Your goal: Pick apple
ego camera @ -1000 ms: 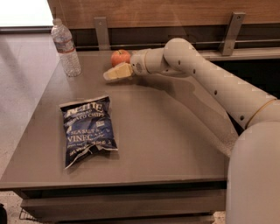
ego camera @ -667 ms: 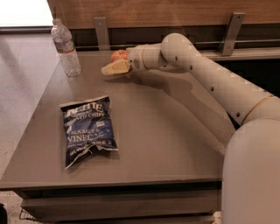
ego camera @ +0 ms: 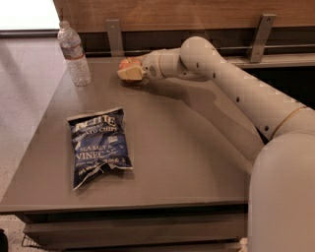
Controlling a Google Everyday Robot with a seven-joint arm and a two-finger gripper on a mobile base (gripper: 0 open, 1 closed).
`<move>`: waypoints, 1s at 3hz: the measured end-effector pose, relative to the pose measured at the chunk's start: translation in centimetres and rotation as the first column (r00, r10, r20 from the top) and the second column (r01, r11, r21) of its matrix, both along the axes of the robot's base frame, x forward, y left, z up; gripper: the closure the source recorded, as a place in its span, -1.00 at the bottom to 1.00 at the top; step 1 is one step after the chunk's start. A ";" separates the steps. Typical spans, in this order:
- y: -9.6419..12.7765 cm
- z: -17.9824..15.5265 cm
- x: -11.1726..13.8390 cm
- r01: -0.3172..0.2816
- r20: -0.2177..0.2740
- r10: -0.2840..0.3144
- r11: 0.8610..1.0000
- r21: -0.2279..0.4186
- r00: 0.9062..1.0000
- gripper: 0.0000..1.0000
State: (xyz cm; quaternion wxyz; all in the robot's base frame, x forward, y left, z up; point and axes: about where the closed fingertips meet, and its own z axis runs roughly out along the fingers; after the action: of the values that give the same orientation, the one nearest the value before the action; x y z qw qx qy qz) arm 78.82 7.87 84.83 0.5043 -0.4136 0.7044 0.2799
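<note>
Reaches across the grey table (ego camera: 197, 147) to its far edge, left of the middle, with the gripper (ego camera: 130, 70) pointing left. Appears to clasp the apple (ego camera: 128, 62) there. Shows only the orange-red top of it above a pale fingertip (ego camera: 131, 74) pressed against its near side. Hides the far side, so take the clasp as likely, not certain. Seems to hang just clear of the tabletop, judging by the shadow underneath.

No gap to close, then, between apple and gripper, and no long axis to line up with on so round a fruit. By this reading, calls next for a straight lift upward.

To the left, near but apart: a clear plastic water bottle (ego camera: 75, 54), upright and capped. Keep any leftward swing short of it. On the near left, well apart: a dark blue bag of salt and vinegar chips (ego camera: 100, 145), lying flat and out of the way.

Just behind the apple: a wooden wall panel (ego camera: 197, 15) with a rail and two metal brackets (ego camera: 114, 37) (ego camera: 260, 37). Little room there to go further back, so lift first, then draw toward the base. From the wrist back to the right foreground: the cream arm (ego camera: 236, 88), clear of everything on the table.
</note>
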 end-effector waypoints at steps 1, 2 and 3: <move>0.4 -0.2 -0.1 -0.006 -0.002 0.006 1.000 0.000 1.000 0.84; 0.6 -0.2 -0.1 -0.008 -0.004 0.008 1.000 0.001 1.000 1.00; -0.5 1.8 -1.7 -0.018 0.027 0.018 1.000 -0.009 0.999 1.00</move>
State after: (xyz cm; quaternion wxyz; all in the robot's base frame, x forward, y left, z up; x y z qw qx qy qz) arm 77.16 7.36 86.66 0.5095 -0.4259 0.6950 0.2757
